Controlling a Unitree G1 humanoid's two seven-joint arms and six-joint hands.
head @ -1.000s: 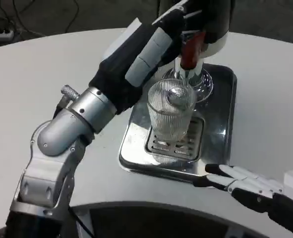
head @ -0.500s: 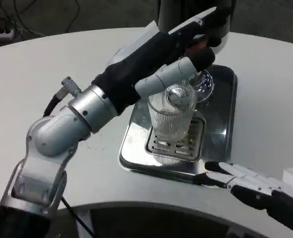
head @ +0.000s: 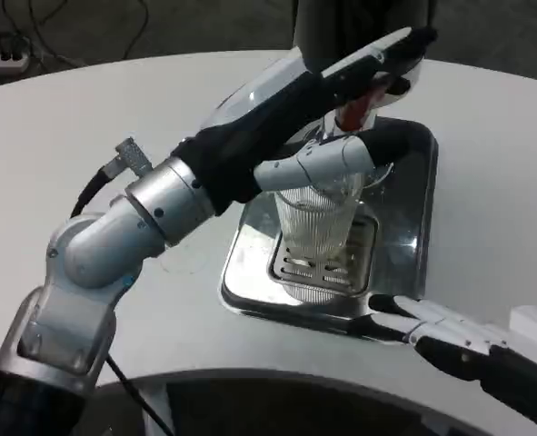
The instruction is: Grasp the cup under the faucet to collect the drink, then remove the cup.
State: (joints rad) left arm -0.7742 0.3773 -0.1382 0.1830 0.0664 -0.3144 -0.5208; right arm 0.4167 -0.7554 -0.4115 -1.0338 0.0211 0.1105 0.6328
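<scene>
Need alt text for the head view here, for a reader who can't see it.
The left robot hand reaches over a ribbed clear cup standing on the grate of a steel drip tray, under a red-handled faucet. The right robot hand hovers above the white table near the tray's front edge.

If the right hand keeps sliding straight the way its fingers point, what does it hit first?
The right hand hovers above the table, fingers aimed left toward the near edge of the metal drip tray. It would likely pass above that tray rim without hitting it; depth is hard to judge.
</scene>
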